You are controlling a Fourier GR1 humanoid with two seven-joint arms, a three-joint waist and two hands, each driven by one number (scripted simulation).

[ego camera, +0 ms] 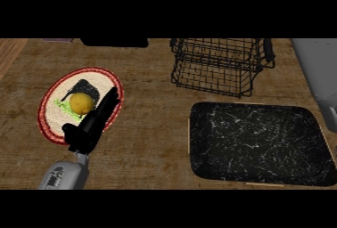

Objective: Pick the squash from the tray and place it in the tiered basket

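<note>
Item: squash (80, 102), yellow and round, lay on a red-rimmed plate (47, 126) at the bench's (151, 133) left, not on the black tray (256, 143), with the wire basket (217, 64) well apart at upper right. Left hand (92, 124) stretched over the plate just right of the squash, fingers straight and spread from nothing, holding nothing; right hand showed nowhere. Handling note: fingers likely ought to curl round the squash's far side before any lift toward the basket
</note>
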